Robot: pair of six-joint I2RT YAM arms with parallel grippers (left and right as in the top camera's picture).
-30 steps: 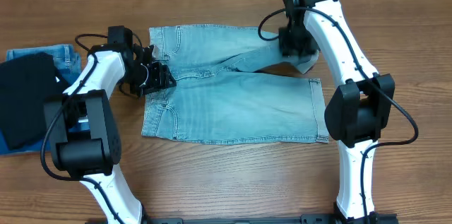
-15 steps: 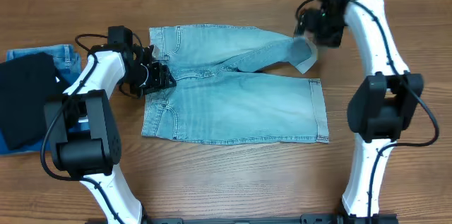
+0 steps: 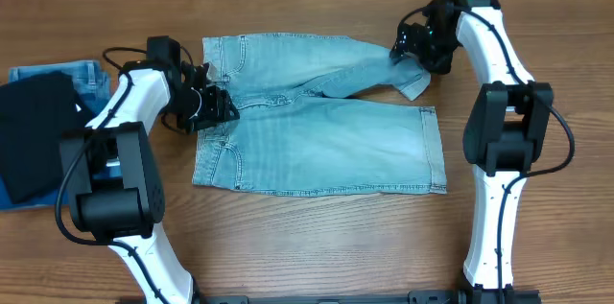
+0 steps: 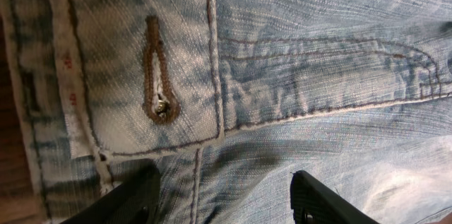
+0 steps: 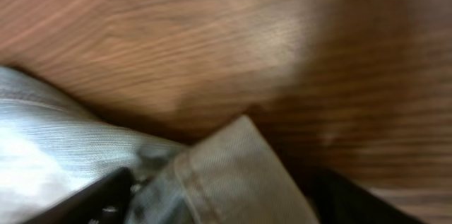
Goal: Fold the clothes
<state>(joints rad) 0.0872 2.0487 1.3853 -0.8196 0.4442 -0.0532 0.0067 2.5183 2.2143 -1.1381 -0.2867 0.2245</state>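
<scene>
The pale denim shorts (image 3: 317,141) lie spread flat on the wooden table (image 3: 317,246), waistband to the left. At the waistband the left gripper (image 3: 213,105) has its jaws well apart over the denim, clamping nothing, unmoved since a second ago. Farther off, the right gripper (image 3: 411,47) has widened its jaws, with the far leg's hem loose between them, and its arm has moved farther away

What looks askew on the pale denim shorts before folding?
On the shorts, the far leg is rumpled and twisted, its hem corner turned over beside the right gripper. The near leg lies flat.
</scene>
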